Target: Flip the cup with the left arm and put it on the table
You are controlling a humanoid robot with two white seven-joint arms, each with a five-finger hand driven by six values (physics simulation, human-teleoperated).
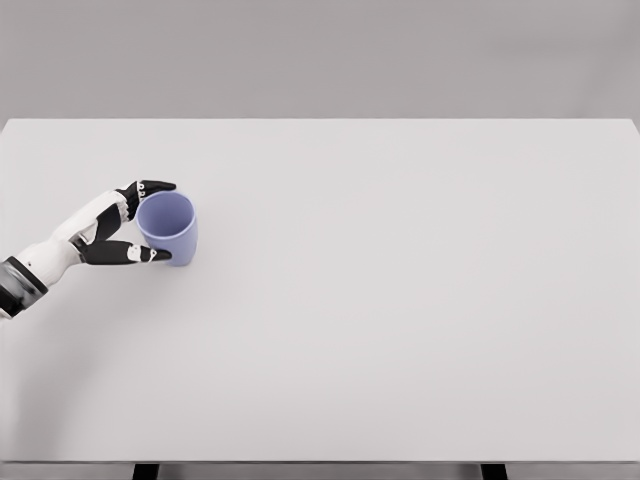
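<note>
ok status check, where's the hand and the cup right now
Left robot hand around the blue cup, fingers either side. Cup upright on the table, mouth up. Right arm out of view. Nothing in the way.

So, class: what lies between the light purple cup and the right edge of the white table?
Nothing: from the cup rightward the table is bare in the head view.

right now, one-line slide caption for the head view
Left hand wraps its fingers around an upright lavender plastic cup on the white table.
</note>
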